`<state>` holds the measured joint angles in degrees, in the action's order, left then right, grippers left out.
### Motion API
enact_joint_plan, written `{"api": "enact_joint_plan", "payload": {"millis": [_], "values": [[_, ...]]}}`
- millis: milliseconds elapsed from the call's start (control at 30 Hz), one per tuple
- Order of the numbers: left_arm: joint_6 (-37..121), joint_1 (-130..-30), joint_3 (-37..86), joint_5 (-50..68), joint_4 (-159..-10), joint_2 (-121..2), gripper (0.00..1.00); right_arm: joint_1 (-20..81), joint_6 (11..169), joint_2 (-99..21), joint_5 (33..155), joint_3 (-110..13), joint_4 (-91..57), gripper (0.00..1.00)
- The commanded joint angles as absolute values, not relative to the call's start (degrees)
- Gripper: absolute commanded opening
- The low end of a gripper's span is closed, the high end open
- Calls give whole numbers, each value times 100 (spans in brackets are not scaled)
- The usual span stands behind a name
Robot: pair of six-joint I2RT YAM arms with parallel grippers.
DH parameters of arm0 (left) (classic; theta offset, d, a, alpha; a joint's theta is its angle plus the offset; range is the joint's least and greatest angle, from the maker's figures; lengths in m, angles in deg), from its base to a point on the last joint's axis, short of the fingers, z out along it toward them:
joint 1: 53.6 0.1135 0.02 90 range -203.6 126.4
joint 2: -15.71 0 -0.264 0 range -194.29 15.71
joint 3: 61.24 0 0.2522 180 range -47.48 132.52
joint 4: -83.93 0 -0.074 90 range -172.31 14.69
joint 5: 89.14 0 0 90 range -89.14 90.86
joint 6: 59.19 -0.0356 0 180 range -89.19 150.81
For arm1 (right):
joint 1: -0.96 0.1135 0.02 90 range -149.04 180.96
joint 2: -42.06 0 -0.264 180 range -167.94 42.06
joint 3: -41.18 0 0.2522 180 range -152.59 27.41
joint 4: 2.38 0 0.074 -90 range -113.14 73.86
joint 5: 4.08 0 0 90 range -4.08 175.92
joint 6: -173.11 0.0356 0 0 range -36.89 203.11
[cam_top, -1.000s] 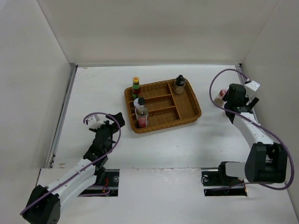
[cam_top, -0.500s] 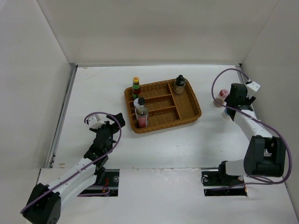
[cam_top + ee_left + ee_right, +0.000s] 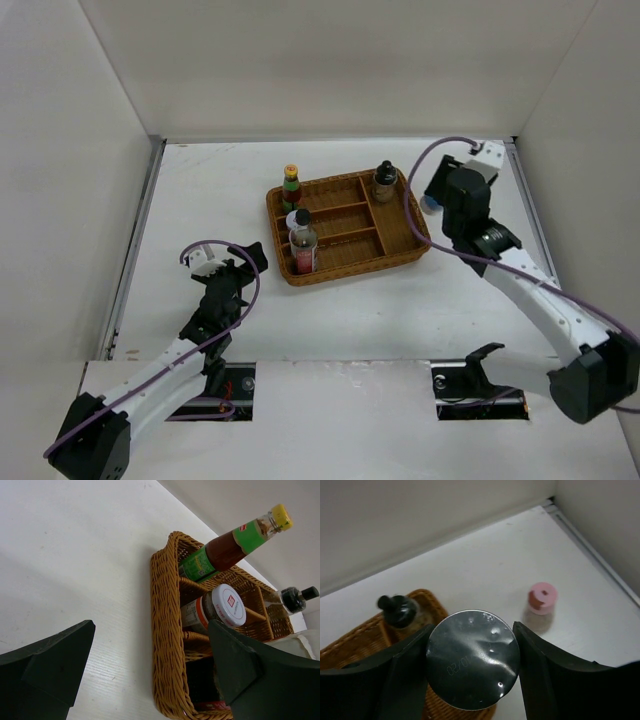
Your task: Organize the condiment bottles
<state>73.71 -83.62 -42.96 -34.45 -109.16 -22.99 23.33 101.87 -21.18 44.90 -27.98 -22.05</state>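
Condiment bottles (image 3: 220,607) mostly gathered in wicker tray (image 3: 398,222) at mid-worktop (image 3: 200,190); one out on bare surface, one held aloft.

Green bottle (image 3: 291,188) with yellow cap upright in far left corner compartment. White-capped jar (image 3: 297,218) with red-orange band just nearer the arms, in one of the narrow left compartments. Dark container (image 3: 200,680) with a touch of red at its base in nearest left compartment, largely hidden behind a finger in left wrist view; kind not clear. Black-capped jar (image 3: 384,182) upright at far end of tray, toward right side.

Right end effector (image 3: 438,200) hovering at tray's far right corner, fingers (image 3: 405,680) clamped from both sides on grey-capped cylinder (image 3: 472,662). Shiny round cap facing right wrist camera and filling the gap between the fingers. Blue of the label just visible under the end effector in top view, beside tray's right rim. Black-capped jar close by on the left in right wrist view, with wicker rim below the cap.

Pink-capped shaker (image 3: 542,599) upright on worktop, outside tray and well apart from it, toward far right corner by the wall. Hidden behind right arm in top view.

Left end effector (image 3: 240,262) low over worktop, near-left of tray and apart from it, pointed at tray's left end. Fingers spread wide, nothing between them.
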Motion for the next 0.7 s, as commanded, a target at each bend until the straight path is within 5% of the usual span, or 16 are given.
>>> {"api": "enact_joint_plan", "payload": {"millis": [0,667], "values": [[7423,-8317,-4361,-3412,-11211,-2314,100,2675,9832,-2717,4566,-3401,-1308,54],[7423,-8273,-4361,-3412,-11219,-2349,100,2930,9541,-5329,5199,-4580,-516,56]]}}
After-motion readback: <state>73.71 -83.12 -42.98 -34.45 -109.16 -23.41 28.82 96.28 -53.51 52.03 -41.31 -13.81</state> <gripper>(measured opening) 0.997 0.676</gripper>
